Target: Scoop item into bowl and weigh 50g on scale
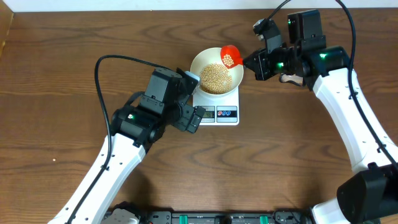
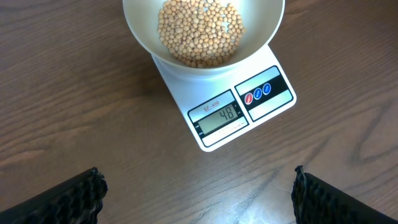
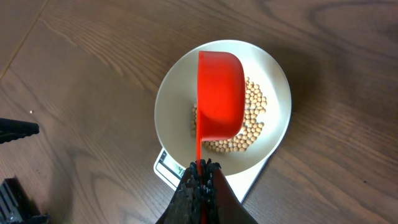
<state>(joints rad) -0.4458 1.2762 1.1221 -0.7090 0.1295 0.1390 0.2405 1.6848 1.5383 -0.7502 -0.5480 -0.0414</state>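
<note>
The white bowl (image 1: 198, 62) stands on the small white scale (image 1: 227, 114) and holds a heap of tan beans (image 1: 214, 78). My right gripper (image 1: 249, 62) is shut on the thin handle of a red scoop (image 1: 229, 56), which hangs over the bowl's far right rim with some beans in it. In the right wrist view the scoop (image 3: 219, 93) shows its underside above the bowl (image 3: 171, 93) and beans (image 3: 252, 118). My left gripper (image 1: 194, 99) is open at the scale's left side, empty. The left wrist view shows the scale (image 2: 242, 106) reading 48, the bowl (image 2: 140, 31) and the beans (image 2: 199, 31).
A small pale thing (image 1: 289, 78) peeks out from under the right arm. The left arm's black cable (image 1: 102, 81) loops over the table to the left. The left gripper's black fingers (image 3: 15, 127) show at the left edge of the right wrist view.
</note>
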